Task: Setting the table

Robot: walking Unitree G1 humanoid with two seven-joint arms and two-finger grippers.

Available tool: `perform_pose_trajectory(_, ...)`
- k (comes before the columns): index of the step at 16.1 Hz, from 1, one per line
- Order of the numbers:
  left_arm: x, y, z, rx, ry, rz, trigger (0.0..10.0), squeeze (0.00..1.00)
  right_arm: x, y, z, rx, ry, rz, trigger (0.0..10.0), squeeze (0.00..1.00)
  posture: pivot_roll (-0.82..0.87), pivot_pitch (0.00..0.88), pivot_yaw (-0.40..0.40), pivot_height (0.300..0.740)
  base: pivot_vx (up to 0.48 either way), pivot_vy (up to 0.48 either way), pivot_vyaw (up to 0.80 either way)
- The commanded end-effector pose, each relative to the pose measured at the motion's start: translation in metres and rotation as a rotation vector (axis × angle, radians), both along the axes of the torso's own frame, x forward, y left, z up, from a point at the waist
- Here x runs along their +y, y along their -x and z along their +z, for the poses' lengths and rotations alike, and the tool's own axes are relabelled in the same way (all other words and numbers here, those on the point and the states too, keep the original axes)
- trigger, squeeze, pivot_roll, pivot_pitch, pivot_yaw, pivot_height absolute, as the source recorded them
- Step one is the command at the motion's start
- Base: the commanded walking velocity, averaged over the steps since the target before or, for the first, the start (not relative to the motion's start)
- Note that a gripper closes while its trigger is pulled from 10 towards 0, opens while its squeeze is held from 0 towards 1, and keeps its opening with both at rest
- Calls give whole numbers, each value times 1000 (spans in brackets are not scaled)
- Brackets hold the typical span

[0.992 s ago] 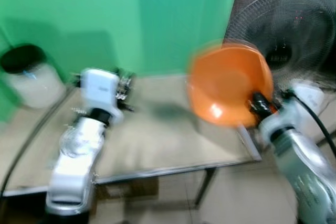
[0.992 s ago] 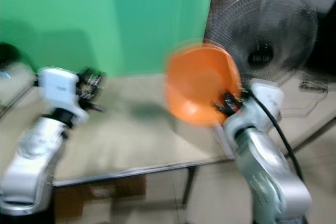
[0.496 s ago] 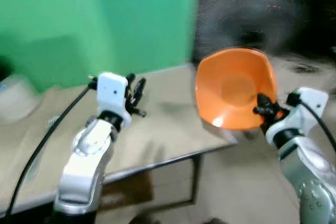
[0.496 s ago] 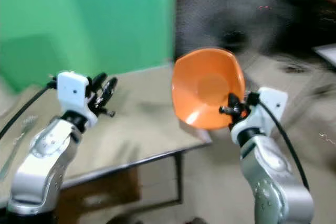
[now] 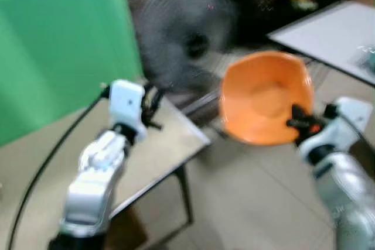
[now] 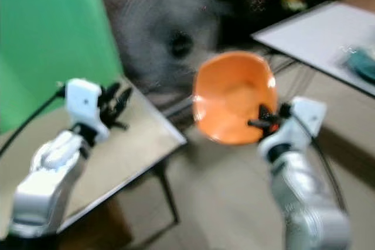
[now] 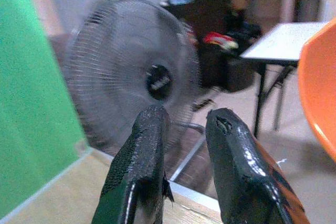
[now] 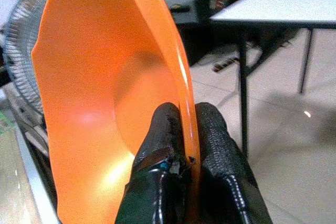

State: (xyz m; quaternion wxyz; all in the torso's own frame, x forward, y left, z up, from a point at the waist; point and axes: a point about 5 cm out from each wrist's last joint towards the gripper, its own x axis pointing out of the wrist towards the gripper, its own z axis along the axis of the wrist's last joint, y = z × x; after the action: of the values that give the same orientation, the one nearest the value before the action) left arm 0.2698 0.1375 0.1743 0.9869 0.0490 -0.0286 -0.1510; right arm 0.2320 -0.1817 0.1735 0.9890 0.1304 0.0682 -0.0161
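Biggest thing here is the green wall [image 5: 53, 45], flat and matte, sitting behind the bench [image 5: 158, 150]. The bench has a smooth tan top with a thin metal edge and dark legs, and its corner points out toward open tiled floor [image 5: 246, 203], so there's plenty of room past it. Right off that corner stands a big round pedestal fan [image 5: 181, 36] with a dark wire cage. Further out from the bench is a white table [image 5: 328, 30] on thin legs.

The orange bowl [image 5: 266, 98] is smooth glossy plastic with a squarish rim, tipped up on edge in the air past the bench corner. The right gripper [image 8: 181, 142] has its fingers clamped on the rim, one inside, one outside.

The left gripper [image 7: 184, 129] hovers over the bench corner, textured black fingers [image 7: 149, 145] slightly parted, holding nothing.
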Motion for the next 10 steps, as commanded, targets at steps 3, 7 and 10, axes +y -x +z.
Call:
perform_pose_trajectory(3, -3, -2, -1, 19, 19, -18, 10000, 0, -2, 0, 9, -40, 11, -6, 10000, 0, 39, 0, 49, 740, 0, 480, -800)
perform_pose_trajectory(7, -4, -1, 1, -5, -11, -20, 10000, 0, -2, 1, 9, -38, 11, -9, 10000, 0, 37, 0, 53, 740, 0, -120, -800)
perform_pose_trajectory(10, -6, -1, 0, 12, 6, -38, 10000, 0, -1, 1, 8, -37, 9, -14, 10000, 0, 36, 0, 58, 740, 0, -160, 0)
